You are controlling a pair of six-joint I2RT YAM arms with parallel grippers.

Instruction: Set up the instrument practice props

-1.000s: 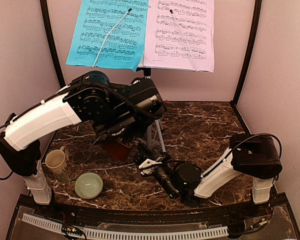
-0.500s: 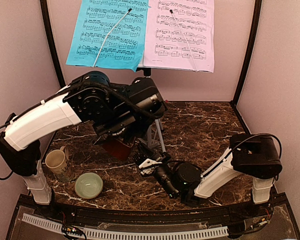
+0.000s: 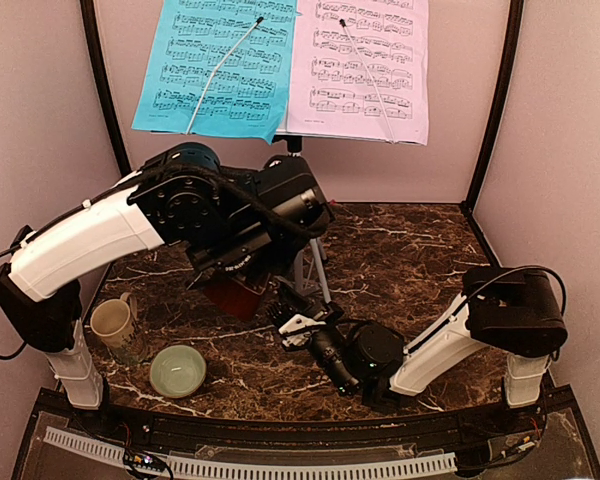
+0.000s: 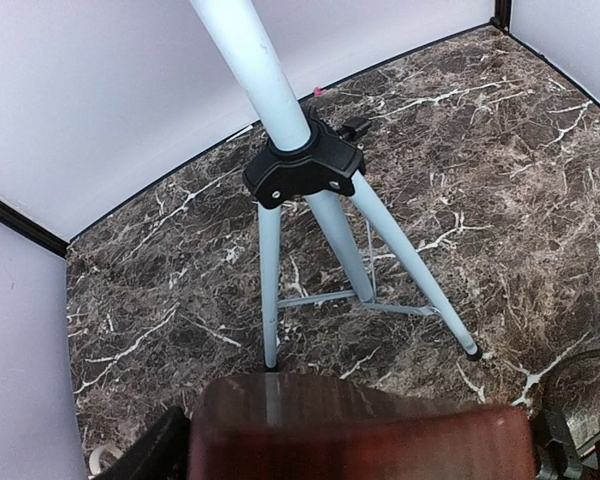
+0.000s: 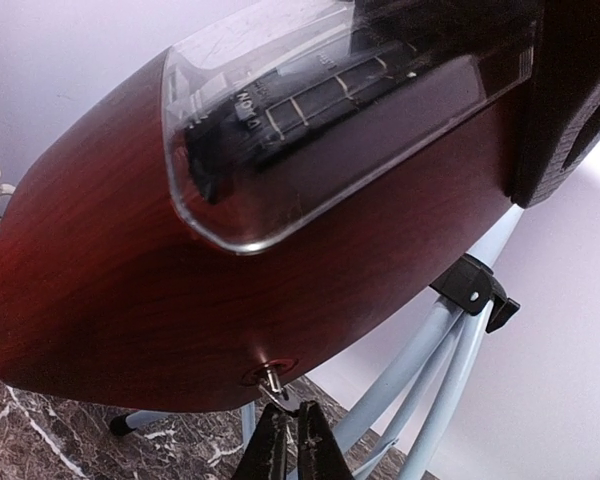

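Note:
My left gripper [image 3: 242, 272] is shut on the dark-red pyramid metronome [image 3: 235, 296] and holds it tilted above the table, beside the tripod legs of the silver music stand [image 3: 315, 262]. In the left wrist view the metronome [image 4: 360, 420] fills the bottom, with the stand's hub [image 4: 302, 175] beyond it. My right gripper [image 3: 285, 312] reaches up from below. In the right wrist view its tips [image 5: 298, 428] are shut on the small winding key [image 5: 280, 385] under the metronome [image 5: 130, 280]. The blue page [image 3: 220, 65] and the pink page [image 3: 365, 65] lie on the stand's desk.
A beige mug [image 3: 112, 322] and a pale green bowl [image 3: 177, 370] stand at the front left of the marble table [image 3: 410, 250]. The stand's legs [image 4: 400, 250] spread over the table's middle. Booth walls close in on three sides.
The right arm has shifted very slightly at the wrist. The left arm and the metronome have stayed where they were.

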